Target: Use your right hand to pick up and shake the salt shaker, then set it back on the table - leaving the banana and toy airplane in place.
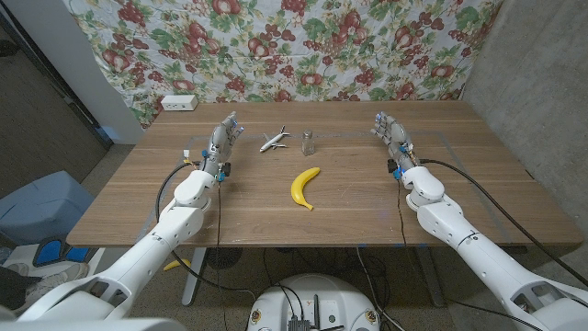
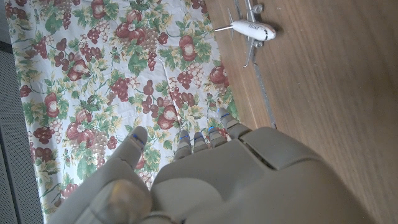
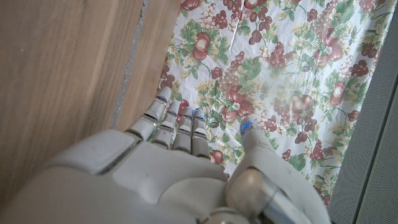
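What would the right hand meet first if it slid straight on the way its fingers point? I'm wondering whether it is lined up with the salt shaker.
Probably nothing on the table: the right hand points toward the far edge and the floral cloth. The salt shaker stands off to its side, toward the middle.

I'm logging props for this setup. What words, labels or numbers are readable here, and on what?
No text reads clearly.
Toy airplane: a dark marking on its white fuselage, too blurred to read.
Salt shaker: no label visible.
Banana: no sticker visible.
White box at the table's back edge: no readable marking.
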Available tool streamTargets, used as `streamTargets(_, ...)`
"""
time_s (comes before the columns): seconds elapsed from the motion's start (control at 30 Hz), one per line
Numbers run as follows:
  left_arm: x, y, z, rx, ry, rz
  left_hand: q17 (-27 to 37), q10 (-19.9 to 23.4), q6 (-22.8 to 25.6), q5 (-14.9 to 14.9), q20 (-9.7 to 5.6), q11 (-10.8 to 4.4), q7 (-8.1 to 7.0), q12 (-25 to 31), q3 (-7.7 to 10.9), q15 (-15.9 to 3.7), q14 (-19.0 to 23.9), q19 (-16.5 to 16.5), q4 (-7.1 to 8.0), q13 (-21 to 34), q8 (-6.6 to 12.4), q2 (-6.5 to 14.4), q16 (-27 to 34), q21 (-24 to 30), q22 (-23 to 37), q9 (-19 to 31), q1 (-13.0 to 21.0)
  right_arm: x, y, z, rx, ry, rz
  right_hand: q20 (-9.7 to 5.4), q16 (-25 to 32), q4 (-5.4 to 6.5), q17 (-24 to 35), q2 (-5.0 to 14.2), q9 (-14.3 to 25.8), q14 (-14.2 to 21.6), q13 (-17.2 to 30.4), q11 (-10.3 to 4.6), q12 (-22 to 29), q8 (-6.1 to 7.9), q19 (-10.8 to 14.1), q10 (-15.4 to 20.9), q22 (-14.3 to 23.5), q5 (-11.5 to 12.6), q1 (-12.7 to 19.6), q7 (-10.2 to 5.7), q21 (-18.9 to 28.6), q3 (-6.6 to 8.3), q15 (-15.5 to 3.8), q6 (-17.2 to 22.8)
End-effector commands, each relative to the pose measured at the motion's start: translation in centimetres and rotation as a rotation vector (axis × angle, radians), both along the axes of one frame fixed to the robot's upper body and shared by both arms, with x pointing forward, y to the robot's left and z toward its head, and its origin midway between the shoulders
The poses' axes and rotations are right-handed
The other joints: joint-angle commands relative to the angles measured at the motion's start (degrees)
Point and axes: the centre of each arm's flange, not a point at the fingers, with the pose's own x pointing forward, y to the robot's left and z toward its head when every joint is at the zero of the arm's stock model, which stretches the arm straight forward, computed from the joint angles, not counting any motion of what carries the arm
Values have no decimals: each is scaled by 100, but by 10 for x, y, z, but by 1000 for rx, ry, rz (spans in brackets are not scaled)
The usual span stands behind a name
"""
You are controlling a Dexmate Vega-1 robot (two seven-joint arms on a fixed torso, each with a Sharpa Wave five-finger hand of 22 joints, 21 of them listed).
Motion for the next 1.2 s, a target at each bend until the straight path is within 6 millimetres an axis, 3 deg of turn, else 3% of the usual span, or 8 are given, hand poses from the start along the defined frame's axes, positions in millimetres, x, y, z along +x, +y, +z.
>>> streamTargets(0.03, -6, 7, -4, -8, 1, 23, 17, 114, 95, -11, 130, 39, -30, 65, 7, -105, 186, 228, -72, 12, 23, 113, 77, 62, 34, 13, 13, -10, 4, 14, -57, -35, -85, 18, 67, -55, 27, 41, 25, 108, 18, 6, 64, 68, 58, 143, 28, 39, 31, -12, -11, 17, -25, 91)
streamTargets(1.2, -4, 16, -6, -14, -7, 28, 23, 216, 189, -19, 145, 82, -97, 45, 23, -87, 293, 378, -157, 17, 5, 114, 37, 36, 44, 17, -12, -16, 32, 40, -242, -73, -226, 64, 141, -134, 78, 106, 36, 167, 34, -35, 60, 62, 106, 233, 37, 95, 106, -54, -63, 44, -89, 169)
